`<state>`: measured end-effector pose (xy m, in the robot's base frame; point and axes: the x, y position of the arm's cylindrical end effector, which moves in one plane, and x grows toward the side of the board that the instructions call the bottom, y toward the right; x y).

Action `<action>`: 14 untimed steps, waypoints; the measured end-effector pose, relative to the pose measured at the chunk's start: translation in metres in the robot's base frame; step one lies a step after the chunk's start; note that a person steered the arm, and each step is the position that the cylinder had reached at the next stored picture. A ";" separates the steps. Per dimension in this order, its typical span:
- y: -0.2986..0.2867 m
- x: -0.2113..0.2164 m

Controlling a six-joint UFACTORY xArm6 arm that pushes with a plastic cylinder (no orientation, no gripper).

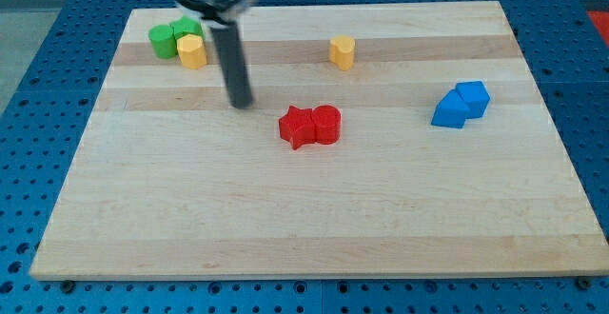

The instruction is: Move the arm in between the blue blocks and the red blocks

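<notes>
Two red blocks touch each other near the board's middle: a star-shaped one (297,127) on the left and a rounder one (326,124) on the right. Two blue blocks touch at the view's right: a cube (472,97) and a wedge-like block (448,111) to its lower left. My tip (242,104) rests on the board to the upper left of the red blocks, about a block's width from the red star. It is far left of the blue blocks.
Two green blocks (164,40) (187,29) and a yellow block (192,52) cluster at the view's top left, just left of the rod. Another yellow block (343,52) sits at the top centre. The wooden board (304,219) lies on a blue perforated table.
</notes>
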<state>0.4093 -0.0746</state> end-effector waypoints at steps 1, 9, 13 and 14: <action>0.058 -0.024; 0.171 -0.112; 0.153 -0.094; 0.152 -0.093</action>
<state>0.3168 0.0778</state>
